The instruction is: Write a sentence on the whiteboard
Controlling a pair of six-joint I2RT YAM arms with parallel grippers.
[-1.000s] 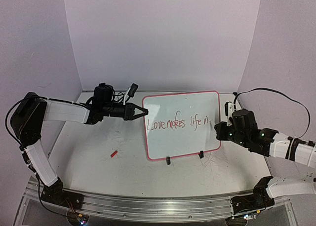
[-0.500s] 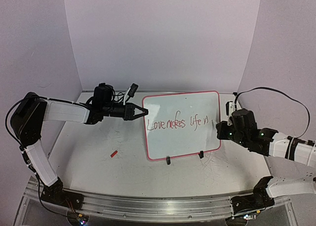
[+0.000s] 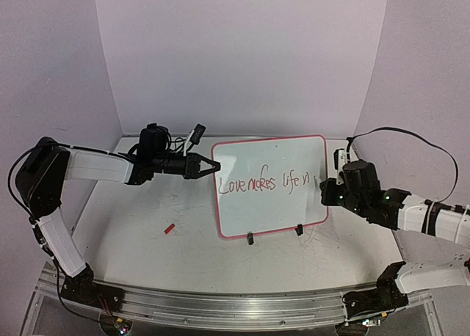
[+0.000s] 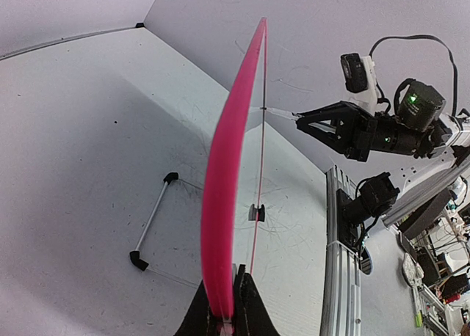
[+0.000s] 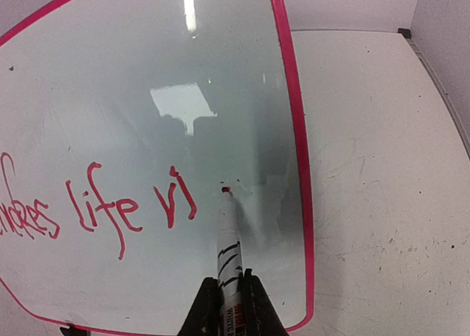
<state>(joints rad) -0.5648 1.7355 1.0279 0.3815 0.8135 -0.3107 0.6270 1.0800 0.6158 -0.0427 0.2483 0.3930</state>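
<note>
Upright board, left gripper clamped on its left rim; right gripper pinches marker, tip at board just right of red script.

Reaching inward with left arm, upper link raised, forearm level above bench. Clamped tight with left end effector on whiteboard left rim. Reaching in from right side with right arm, forearm low, wrist toward centre. Pinched closed with right end effector on marker.
</note>
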